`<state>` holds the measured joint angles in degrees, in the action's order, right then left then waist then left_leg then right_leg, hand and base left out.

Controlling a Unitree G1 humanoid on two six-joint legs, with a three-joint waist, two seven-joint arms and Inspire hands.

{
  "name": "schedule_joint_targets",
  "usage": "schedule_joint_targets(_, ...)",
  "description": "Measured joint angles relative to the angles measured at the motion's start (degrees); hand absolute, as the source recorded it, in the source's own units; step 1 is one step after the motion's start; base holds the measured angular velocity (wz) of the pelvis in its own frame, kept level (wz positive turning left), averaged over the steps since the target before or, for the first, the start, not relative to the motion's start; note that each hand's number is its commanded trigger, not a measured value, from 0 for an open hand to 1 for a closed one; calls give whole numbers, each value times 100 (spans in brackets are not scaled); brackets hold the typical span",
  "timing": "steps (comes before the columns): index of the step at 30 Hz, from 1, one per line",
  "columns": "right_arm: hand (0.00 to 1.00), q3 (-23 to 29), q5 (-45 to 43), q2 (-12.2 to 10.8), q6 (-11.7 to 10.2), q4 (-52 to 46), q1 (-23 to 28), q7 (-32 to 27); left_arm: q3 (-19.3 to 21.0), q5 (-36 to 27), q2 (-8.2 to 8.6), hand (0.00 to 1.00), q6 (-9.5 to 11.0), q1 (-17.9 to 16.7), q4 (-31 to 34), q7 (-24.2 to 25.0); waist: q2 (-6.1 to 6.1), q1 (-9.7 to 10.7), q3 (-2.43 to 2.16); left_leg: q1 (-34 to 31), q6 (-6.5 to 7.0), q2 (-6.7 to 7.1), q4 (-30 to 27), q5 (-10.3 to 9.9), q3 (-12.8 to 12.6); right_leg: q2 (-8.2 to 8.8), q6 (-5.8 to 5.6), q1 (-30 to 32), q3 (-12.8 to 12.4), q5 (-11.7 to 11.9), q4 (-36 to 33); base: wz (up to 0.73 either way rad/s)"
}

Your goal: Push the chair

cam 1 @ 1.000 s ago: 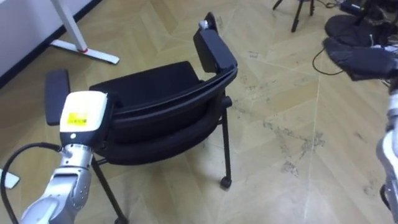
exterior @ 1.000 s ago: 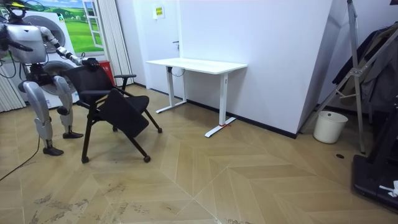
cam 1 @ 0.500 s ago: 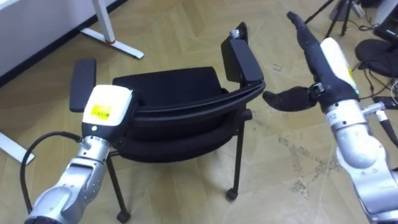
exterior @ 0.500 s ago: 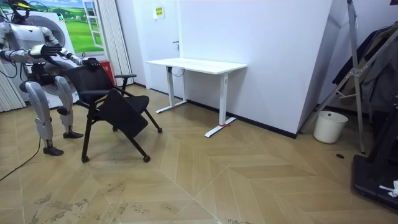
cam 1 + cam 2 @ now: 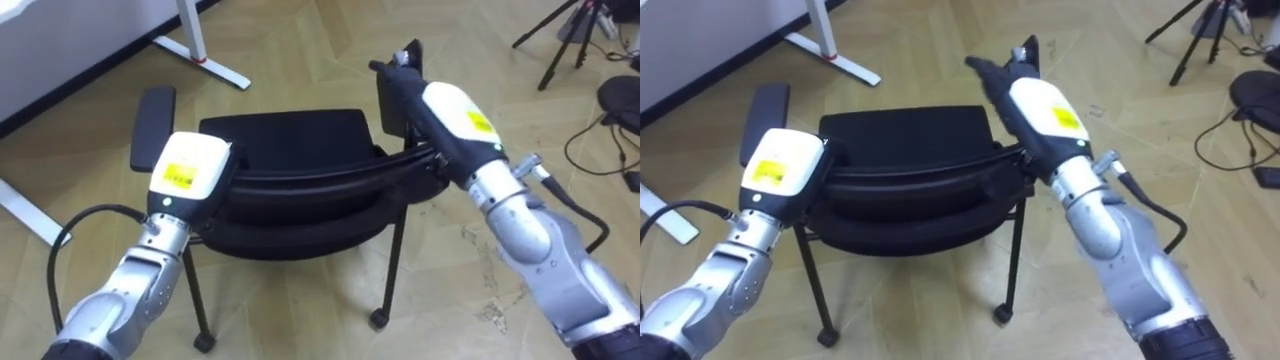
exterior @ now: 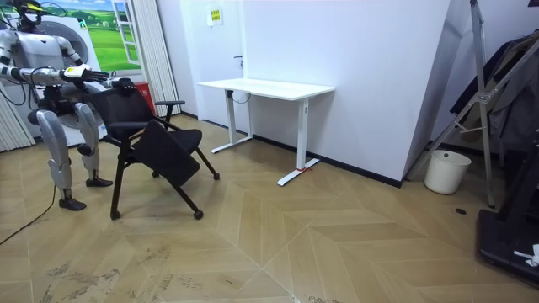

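A black chair (image 5: pixel 285 135) with a curved backrest (image 5: pixel 310 185) and two armrests stands right before me, its seat facing away. My left hand (image 5: pixel 190 170), its white back up, rests on the left end of the backrest. My right hand (image 5: pixel 450 110) is held just above the right end of the backrest with straight dark fingers (image 5: pixel 985 68) reaching out beside the right armrest (image 5: pixel 395 95). In the room view I stand upright behind the chair (image 6: pixel 156 139) at the room view's left, both arms stretched out to its back.
A white desk (image 6: pixel 269 88) stands ahead by the wall; its foot (image 5: pixel 205 55) lies just beyond the chair. Cables (image 5: pixel 600 150) and a tripod leg (image 5: pixel 560 40) are on the wood floor to my right. A white bucket (image 6: pixel 444 171) stands far off.
My right arm has swung in from the right, and its hand now is just above the backrest's right end. The eye view has shifted. In the room view the chair stays in place.
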<state>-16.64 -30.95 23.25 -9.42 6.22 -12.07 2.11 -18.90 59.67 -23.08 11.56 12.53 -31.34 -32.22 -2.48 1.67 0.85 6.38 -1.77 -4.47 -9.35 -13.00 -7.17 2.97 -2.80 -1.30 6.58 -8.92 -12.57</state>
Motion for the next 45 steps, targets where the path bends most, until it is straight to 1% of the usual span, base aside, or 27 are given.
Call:
schedule_joint_targets(3, 0, -64, -197, 20, -98, 9, 0, 71, -76, 61, 4, 100, 20, 138, -8, 32, -68, -51, 42, -37, 0, 2, 1, 0, 66, 1, 0, -1, 6, 0, 3, 12)
schedule_joint_targets(4, 0, -95, -291, 33, -128, 9, 0, 91, -84, 107, 3, 100, 35, 183, -3, 32, -106, -67, 64, -52, -3, 1, 0, 2, 84, 1, 0, 0, 6, 0, 3, 10)
schedule_joint_targets(5, 0, -112, -330, 39, -136, 10, -2, 115, -89, 117, 2, 100, 43, 198, -2, 32, -116, -69, 69, -63, -3, 1, -1, 2, 96, 1, 0, 2, 10, 0, 3, 11)
schedule_joint_targets(11, 0, -295, -600, 67, -259, 135, -4, 186, -155, 118, -6, 100, 57, 250, -3, 44, -130, -83, 68, -79, -3, 9, -1, 2, 143, 19, 0, 0, 95, 0, 3, 4)
schedule_joint_targets(14, 0, -408, -706, 67, -255, 381, -42, 241, -172, 117, -11, 100, 79, 277, -7, 92, -132, -67, 67, -83, -3, 7, -3, 2, 215, 20, 0, -26, 138, 0, 6, 10)
schedule_joint_targets(16, 0, -495, -788, 68, -251, 448, -39, 383, -185, 117, -12, 100, 105, 289, -7, 101, -132, -56, 66, -86, -3, 9, -4, 2, 256, 20, 0, -36, 141, 0, 6, 7)
schedule_joint_targets(18, 0, -524, -826, 65, -257, 467, -40, 420, -204, 118, -12, 100, 114, 308, -7, 112, -134, -64, 65, -95, -3, 10, -4, 2, 267, 23, 0, -36, 142, 0, 6, 5)
schedule_joint_targets(22, 0, -562, -1220, 66, -240, 548, -40, 443, -205, 120, -41, 100, 155, 319, 2, 131, -145, -108, 58, -101, -3, 12, -10, 2, 264, 26, 0, -26, 147, 0, 6, 0)
schedule_joint_targets(29, 0, -634, -1288, 63, -223, 731, -141, 407, -252, 119, -22, 100, 133, 348, -19, 179, -144, -149, 57, -80, -3, 12, -26, 2, 268, 26, 0, -62, 162, 0, 6, 0)
schedule_joint_targets(33, 0, -649, -1303, 35, -262, 1106, -147, 104, -334, 119, 17, 100, 99, 357, -21, 220, -131, -135, 50, -47, -2, 28, -38, 1, 349, 31, 0, -189, 214, 0, 108, 9)
schedule_joint_targets(36, 0, -675, -1315, 40, -355, 1254, -135, -104, -346, 112, 37, 100, 94, 356, -56, 252, -91, -126, 64, 9, -2, 27, -44, 1, 414, 31, 0, -294, 307, 0, 164, 7)
schedule_joint_targets(38, 0, -696, -1314, 39, -385, 1322, -136, -229, -348, 110, 57, 100, 95, 357, -71, 253, -81, -124, 70, 25, -3, 29, -45, 1, 417, 31, 0, -339, 316, 0, 213, 6)
schedule_joint_targets(42, 0, -714, -1458, 38, -463, 1482, -141, -489, -347, 85, 128, 100, 101, 374, -160, 253, -30, -72, 61, 46, -3, 40, -39, 1, 481, 34, 0, -423, 366, 0, 290, 7)
schedule_joint_targets(44, 0, -724, -1518, 38, -524, 1573, -139, -624, -347, 69, 150, 100, 101, 376, -175, 272, -14, -70, 65, 71, -2, 42, -36, 1, 511, 31, 0, -458, 364, 0, 311, 5)
schedule_joint_targets(45, 58, -728, -1595, 38, -569, 1638, -139, -724, -347, 59, 169, 100, 102, 376, -185, 295, -1, -69, 61, 81, -2, 42, -36, 1, 529, 30, 0, -475, 361, 0, 315, 0)
